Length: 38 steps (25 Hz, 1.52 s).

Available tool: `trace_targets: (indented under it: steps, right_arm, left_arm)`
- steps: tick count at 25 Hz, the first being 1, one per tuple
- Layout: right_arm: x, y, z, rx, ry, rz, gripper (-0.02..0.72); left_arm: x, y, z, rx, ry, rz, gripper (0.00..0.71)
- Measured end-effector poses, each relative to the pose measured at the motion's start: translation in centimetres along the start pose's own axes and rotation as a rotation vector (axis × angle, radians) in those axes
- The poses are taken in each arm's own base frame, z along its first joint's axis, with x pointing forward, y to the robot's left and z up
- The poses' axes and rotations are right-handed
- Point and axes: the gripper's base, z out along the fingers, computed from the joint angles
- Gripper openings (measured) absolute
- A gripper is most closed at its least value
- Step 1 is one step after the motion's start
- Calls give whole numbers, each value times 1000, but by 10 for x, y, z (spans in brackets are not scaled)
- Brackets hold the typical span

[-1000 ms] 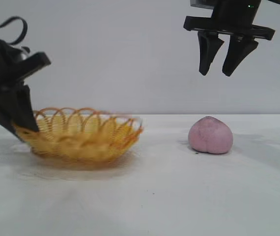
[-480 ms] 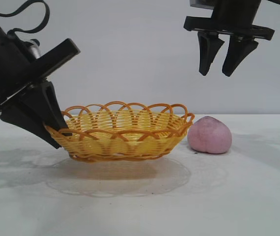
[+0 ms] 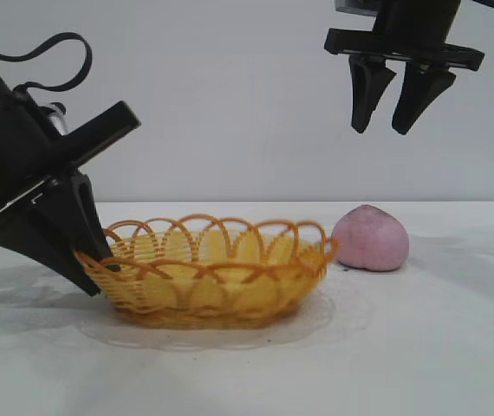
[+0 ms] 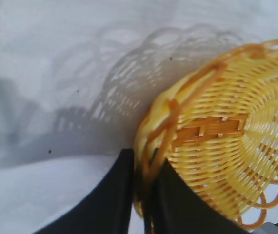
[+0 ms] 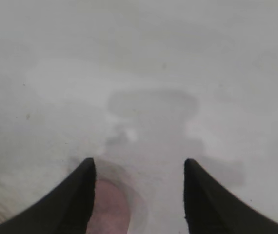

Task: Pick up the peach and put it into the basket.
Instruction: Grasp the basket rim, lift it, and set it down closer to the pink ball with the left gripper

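Observation:
The basket [image 3: 212, 277], yellow wicker with an orange looped rim, rests on the white table left of centre. My left gripper [image 3: 91, 260] comes in low from the left and is shut on the basket's left rim. In the left wrist view the rim of the basket [image 4: 227, 136] runs between the two black fingers of that gripper [image 4: 144, 156]. The pink peach [image 3: 370, 238] lies on the table just right of the basket, almost touching its rim. High above the peach hangs my right gripper [image 3: 386, 130], open and empty. Its wrist view shows the peach [image 5: 112, 209] far below, close to one finger of the gripper [image 5: 139, 165].
The white table [image 3: 420, 347] runs flat to the front and to the right of the peach. A plain pale wall [image 3: 230, 104] stands behind.
My left gripper carried the basket to the right, up against the peach, then lowered it onto the table. The right arm and the peach have not moved.

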Motion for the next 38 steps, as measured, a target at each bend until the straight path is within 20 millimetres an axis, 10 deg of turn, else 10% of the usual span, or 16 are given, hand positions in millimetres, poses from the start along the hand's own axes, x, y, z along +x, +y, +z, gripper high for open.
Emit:
trace_targets:
  steps: [4,17,27,38]
  right_arm:
    - [0,0,0,0,0,-2,383]
    - [0,0,0,-2,0,-4,383]
    - [0,0,0,-2,0,-4,383]
    - [0,1,0,-14,-2,5,383]
  left_arm:
    - [2,-1,0,11,22,3,297]
    - [3,-15,-23,30,-15,90,319]
    - [-23,19,-73,-18,-175,38,319]
    - [-33,50,-108,-636,-197,292,319]
